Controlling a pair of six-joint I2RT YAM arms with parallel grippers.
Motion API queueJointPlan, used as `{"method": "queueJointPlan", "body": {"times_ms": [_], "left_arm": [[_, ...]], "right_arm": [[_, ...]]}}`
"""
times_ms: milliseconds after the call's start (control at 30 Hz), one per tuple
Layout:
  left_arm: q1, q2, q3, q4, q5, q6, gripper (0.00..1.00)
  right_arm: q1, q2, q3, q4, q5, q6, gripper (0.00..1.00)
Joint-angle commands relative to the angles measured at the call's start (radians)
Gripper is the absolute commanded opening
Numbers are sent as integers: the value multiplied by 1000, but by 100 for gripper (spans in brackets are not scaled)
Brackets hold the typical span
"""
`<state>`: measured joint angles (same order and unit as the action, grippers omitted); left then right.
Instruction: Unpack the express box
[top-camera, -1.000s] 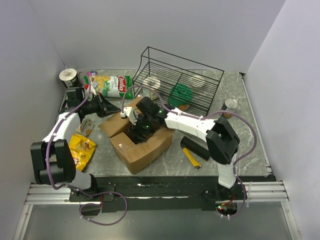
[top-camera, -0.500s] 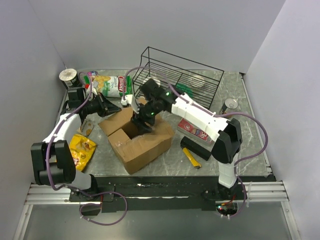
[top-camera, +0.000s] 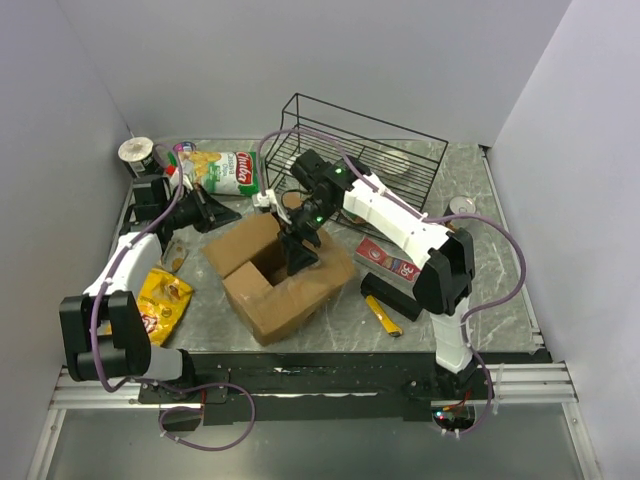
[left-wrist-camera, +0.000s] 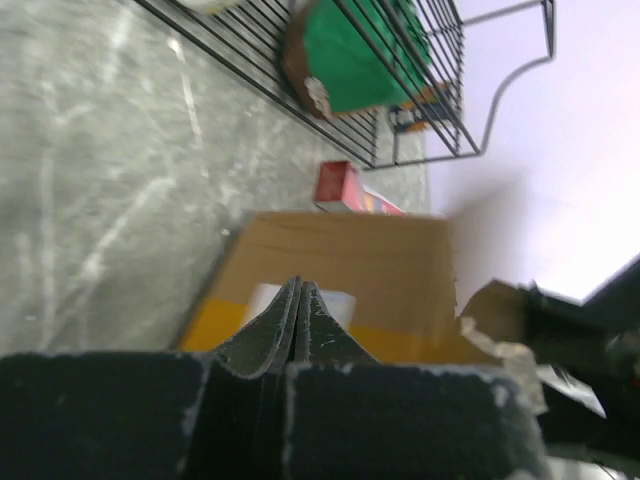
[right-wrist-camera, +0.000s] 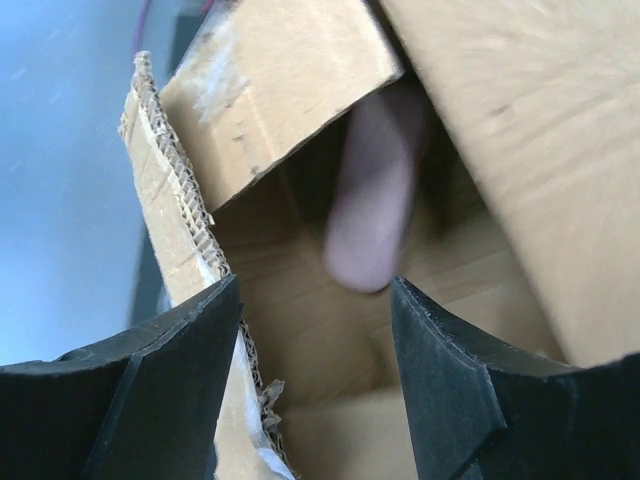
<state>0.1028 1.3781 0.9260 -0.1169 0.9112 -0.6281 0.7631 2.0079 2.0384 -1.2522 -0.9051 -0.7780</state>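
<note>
The brown corrugated cardboard express box (top-camera: 290, 300) sits on the grey marbled counter (top-camera: 480, 290) a little left of the middle, turned at an angle, with its top flaps spread and its dark hollow showing. The right arm's fingers (top-camera: 298, 256) point down into that opening from the far right. In the right wrist view these fingers (right-wrist-camera: 175, 375) stand wide apart with nothing between them. Past them are a raised flap of the box (right-wrist-camera: 290, 120) with a ragged corrugated edge, bare cardboard inside, and a blurred mauve, round-ended object lying inside the box. The left arm's fingers (top-camera: 222, 212) are held well above the counter just beside the box's far-left flap, pressed flat together and holding nothing. In the left wrist view their tips (left-wrist-camera: 298, 295) line up with a flap (left-wrist-camera: 350, 250) bearing yellowish tape and a white label; whether they touch it cannot be told. Beyond the box stands a black wire basket (top-camera: 400, 150) with a round green object (left-wrist-camera: 365, 45) inside. A white and green chips bag (top-camera: 225, 170) and a round cup (top-camera: 137, 153) lie far left, and a yellow snack packet (top-camera: 162, 297) lies left of the box. To the box's right lie a red packet (top-camera: 388, 262), a black bar (top-camera: 390, 297) and a yellow stick (top-camera: 385, 318), with a small round tin (top-camera: 461, 206) farther right.
</note>
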Motion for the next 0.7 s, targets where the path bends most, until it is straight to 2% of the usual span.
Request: {"method": "queueJointPlan", "body": {"times_ms": [0,233,300,367,400,467,500,533,567,667], "left_arm": [[14,6,48,46,-51,34,1],[11,35,59,57,-34,34,1],[9,39,62,100,39,16,3],[9,15,53,208,131,-56,14],[9,0,50,314,223,-86,32],[5,-31,68,338,281,-92,48],[3,-37,92,282,285,-34,56],[0,-42,141,122,281,38,58],[-3,-42,161,53,272,173,60],[-12,-24,195,-78,253,301,70]], "right_arm": [[36,-133,-55,-319,-31,-50,68],[67,-270,-110,-319,26,-61,67],[68,-288,-119,-312,55,-66,68],[67,-294,-126,-317,64,-70,68],[67,-294,-126,-317,66,-69,68],[68,-299,-124,-317,66,-70,67],[68,-301,-126,-317,66,-73,67],[70,-299,-129,-317,64,-78,68],[71,-299,-129,-314,66,-81,68],[68,-293,-133,-300,75,-72,68]]}}
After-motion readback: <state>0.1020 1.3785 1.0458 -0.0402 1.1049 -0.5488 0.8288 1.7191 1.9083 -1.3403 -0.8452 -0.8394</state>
